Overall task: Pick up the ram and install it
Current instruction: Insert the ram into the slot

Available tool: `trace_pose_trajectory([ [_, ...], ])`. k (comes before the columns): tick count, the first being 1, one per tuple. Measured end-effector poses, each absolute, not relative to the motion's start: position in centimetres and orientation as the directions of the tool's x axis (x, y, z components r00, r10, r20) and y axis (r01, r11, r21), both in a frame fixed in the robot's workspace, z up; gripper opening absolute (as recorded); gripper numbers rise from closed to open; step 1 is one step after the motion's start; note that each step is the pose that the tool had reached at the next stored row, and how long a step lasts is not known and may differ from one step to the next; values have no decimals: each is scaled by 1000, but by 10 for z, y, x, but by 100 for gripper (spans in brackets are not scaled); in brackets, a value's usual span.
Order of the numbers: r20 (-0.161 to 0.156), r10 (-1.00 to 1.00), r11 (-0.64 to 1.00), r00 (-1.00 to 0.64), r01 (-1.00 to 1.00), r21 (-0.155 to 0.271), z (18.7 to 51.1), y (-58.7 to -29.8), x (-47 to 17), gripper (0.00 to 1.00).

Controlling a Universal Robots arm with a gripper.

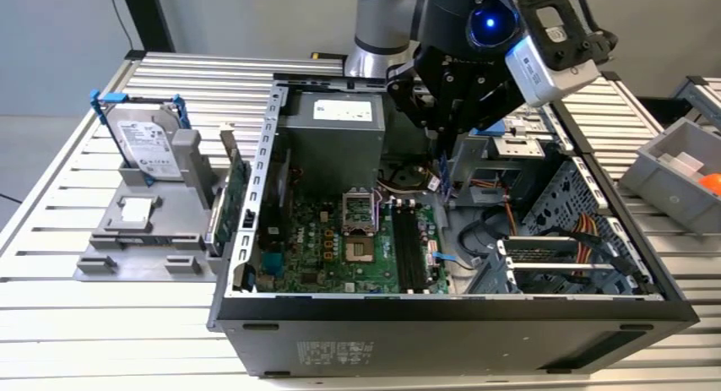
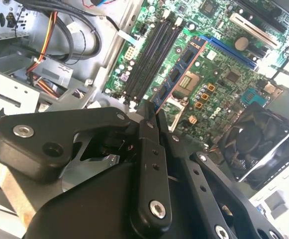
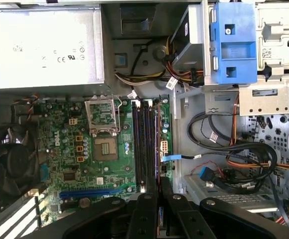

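Note:
My gripper (image 1: pixel 448 131) hangs over the open computer case (image 1: pixel 259 239), shut on the ram (image 1: pixel 443 173). In the second wrist view the ram (image 2: pixel 181 69) is a slim blue-edged stick with black chips, running out from between the black fingertips of the gripper (image 2: pixel 151 113) across the green motherboard (image 2: pixel 219 84). In the first wrist view the ram (image 3: pixel 159 149) is seen edge-on, lined up beside the black memory slots (image 3: pixel 144 144) and held by the gripper (image 3: pixel 159 193). The slots (image 1: pixel 408 243) lie below the stick; I cannot tell whether it touches them.
A silver power supply (image 1: pixel 333 138) fills the case's back. Cable bundles (image 3: pixel 234 154) and a blue drive bracket (image 3: pixel 232 45) sit beside the slots, a fan (image 3: pixel 10 164) on the other side. Outside stand a green card (image 1: pixel 229 201), a hard drive (image 1: pixel 147 142) and a grey bin (image 1: pixel 676 171).

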State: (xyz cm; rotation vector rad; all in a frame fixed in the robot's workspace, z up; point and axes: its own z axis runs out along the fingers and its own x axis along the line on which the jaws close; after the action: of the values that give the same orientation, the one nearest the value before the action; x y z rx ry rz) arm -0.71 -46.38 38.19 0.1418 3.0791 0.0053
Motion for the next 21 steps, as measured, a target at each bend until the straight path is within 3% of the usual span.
trace_pose_trajectory([
  [21, -59, 198, 980, -978, 198, 6, 381, -464, -6, 0],
])
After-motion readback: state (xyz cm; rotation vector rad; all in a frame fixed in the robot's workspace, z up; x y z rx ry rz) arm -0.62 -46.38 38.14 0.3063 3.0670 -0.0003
